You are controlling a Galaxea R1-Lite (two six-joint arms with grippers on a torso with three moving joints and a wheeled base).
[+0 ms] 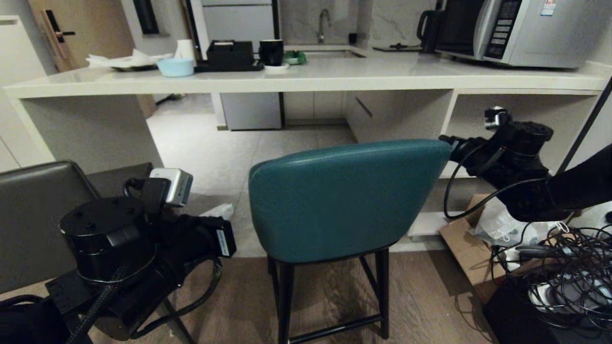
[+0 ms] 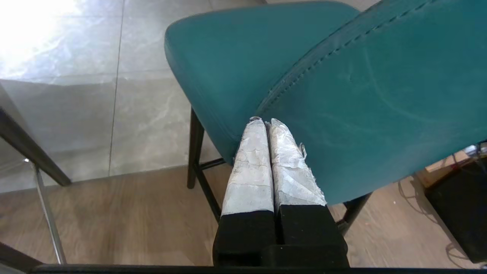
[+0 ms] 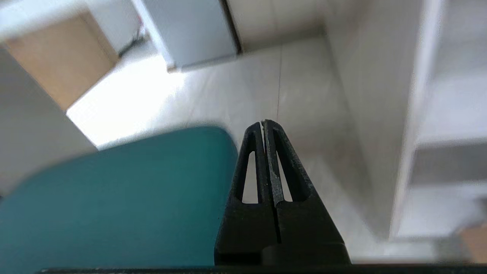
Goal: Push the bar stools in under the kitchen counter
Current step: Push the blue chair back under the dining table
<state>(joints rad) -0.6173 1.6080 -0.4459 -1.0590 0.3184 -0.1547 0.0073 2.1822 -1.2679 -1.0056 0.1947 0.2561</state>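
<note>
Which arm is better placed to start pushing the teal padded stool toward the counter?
Left, probably. The left gripper, shut, sits low to the left of the teal padded stool's backrest; the shut right gripper points past its upper corner.

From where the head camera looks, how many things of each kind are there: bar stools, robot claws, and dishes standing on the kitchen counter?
Bar stools: 2, the teal stool and the grey stool
Claws: 2, the left claw and the right claw, both shut
Dishes on the kitchen counter: 5, the black mug, the saucer under it, the light blue bowl, the white cup and the plate under the tissues
Total: 9
</note>
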